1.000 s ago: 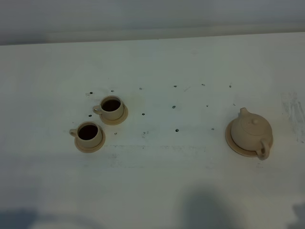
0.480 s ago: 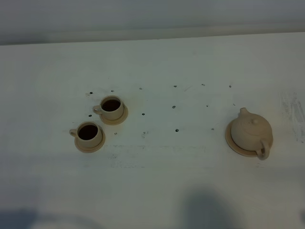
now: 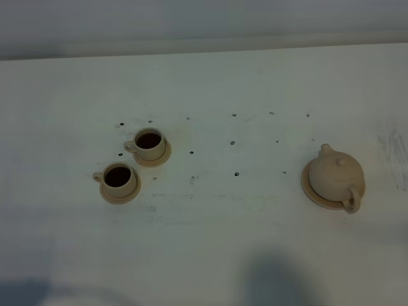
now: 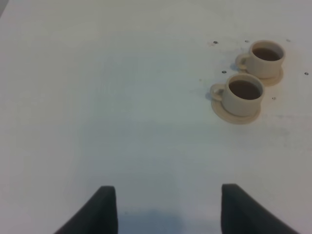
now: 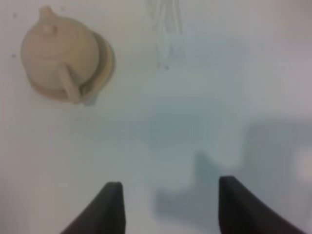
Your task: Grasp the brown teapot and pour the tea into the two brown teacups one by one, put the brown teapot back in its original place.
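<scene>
Exterior high view: brown teapot (image 3: pixel 336 178) sits on its saucer (image 3: pixel 310 191); both teacups (image 3: pixel 150 144) (image 3: pixel 118 178) hold dark tea. Right gripper (image 5: pixel 168 204) jaws spread, empty, teapot well ahead and off to one side. Left gripper (image 4: pixel 165 207) jaws spread, empty, cups ahead. Risk: full cups spill if an arm sweeps across; teapot sits off-centre and could slide.

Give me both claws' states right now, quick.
Left claw: open, holding nothing.
Right claw: open, holding nothing; the brown teapot sits apart from it.
</scene>
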Controlling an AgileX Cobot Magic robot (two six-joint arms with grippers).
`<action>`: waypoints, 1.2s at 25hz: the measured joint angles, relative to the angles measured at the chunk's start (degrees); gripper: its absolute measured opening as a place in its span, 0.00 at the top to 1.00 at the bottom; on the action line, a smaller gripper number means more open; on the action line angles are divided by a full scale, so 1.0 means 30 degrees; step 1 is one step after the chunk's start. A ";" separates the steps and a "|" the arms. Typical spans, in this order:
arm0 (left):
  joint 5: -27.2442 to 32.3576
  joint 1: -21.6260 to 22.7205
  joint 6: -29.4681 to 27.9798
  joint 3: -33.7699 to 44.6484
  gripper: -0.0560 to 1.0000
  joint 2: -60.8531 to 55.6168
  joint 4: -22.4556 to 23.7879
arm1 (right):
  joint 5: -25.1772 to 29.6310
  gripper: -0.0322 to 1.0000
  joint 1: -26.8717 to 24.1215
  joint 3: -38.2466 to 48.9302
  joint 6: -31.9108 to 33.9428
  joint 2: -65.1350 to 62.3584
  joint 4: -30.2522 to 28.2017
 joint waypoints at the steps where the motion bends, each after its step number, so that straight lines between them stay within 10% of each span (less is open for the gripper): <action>1: 0.0000 0.0000 0.0000 0.0000 0.50 0.0000 0.0000 | 0.0000 0.54 0.0001 0.0000 0.0000 -0.0433 0.0048; 30: 0.0000 0.0000 0.0000 0.0000 0.50 0.0000 0.0000 | 0.0007 0.76 -0.0032 0.0000 0.0000 -0.4666 -0.0057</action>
